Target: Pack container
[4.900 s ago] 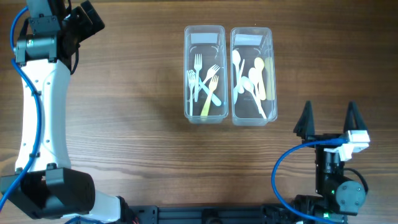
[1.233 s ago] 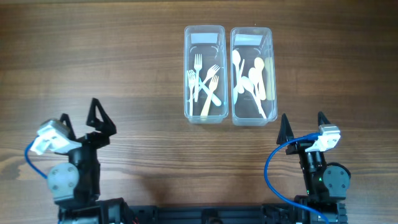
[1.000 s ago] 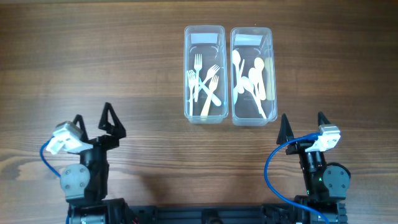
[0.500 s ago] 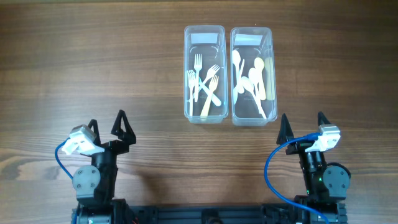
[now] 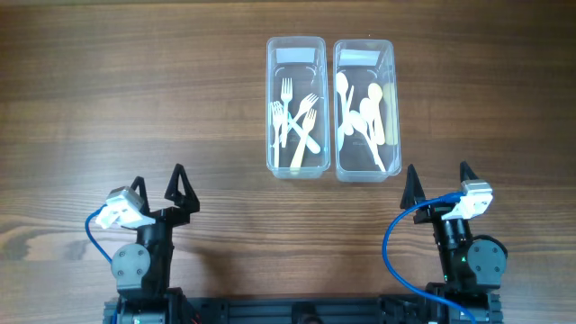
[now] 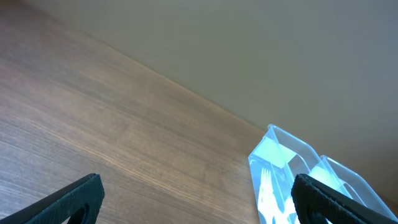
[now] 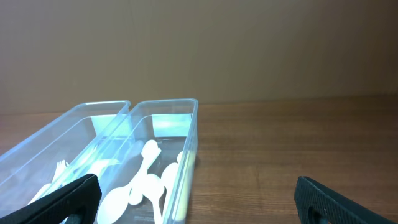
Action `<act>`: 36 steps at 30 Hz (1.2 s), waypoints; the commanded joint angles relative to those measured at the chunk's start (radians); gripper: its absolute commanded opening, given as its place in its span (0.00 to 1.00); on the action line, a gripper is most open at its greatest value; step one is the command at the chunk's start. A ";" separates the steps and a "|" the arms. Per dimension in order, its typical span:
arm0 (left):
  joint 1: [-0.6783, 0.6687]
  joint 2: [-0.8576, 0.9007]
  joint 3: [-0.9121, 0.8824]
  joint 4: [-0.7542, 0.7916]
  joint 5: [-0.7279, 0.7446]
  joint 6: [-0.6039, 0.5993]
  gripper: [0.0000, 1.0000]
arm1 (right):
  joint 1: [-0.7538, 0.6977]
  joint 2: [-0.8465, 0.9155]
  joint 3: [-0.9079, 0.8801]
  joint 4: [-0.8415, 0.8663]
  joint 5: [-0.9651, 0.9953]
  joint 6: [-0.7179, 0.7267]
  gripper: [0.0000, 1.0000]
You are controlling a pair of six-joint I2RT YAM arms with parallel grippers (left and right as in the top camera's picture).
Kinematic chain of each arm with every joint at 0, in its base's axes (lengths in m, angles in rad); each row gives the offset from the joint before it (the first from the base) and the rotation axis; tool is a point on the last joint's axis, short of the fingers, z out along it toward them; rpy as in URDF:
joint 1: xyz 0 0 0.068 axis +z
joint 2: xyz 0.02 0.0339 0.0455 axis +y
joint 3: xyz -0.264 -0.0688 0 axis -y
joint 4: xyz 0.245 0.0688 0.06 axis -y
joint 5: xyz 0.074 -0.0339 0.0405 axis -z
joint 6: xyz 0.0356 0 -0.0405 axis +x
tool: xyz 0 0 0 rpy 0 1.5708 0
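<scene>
Two clear plastic containers stand side by side at the table's far middle. The left container (image 5: 295, 108) holds several white and yellow forks (image 5: 295, 121). The right container (image 5: 364, 108) holds several white spoons (image 5: 360, 117) and a yellow one. My left gripper (image 5: 157, 184) is open and empty near the front left, well short of the containers. My right gripper (image 5: 438, 183) is open and empty at the front right. The right wrist view shows both containers, the spoon one (image 7: 161, 168) nearest. The left wrist view shows the fork container (image 6: 280, 180) to the right.
The wooden table (image 5: 135, 99) carries only the two containers. A plain wall (image 7: 199, 43) stands beyond the table's far edge.
My left arm has swung down from the far left corner to the front left and is settling there. The right gripper has shifted slightly left and stayed still since.
</scene>
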 commanded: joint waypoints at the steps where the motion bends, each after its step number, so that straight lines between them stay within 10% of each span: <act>1: -0.006 -0.012 -0.013 0.003 0.012 0.019 1.00 | 0.005 0.000 0.000 0.004 -0.008 -0.007 1.00; 17: -0.006 -0.016 -0.014 0.003 0.012 0.475 1.00 | 0.005 0.000 0.000 0.004 -0.008 -0.007 0.99; 36: -0.006 -0.015 -0.014 0.003 0.009 0.473 1.00 | 0.005 0.000 0.000 0.004 -0.008 -0.008 1.00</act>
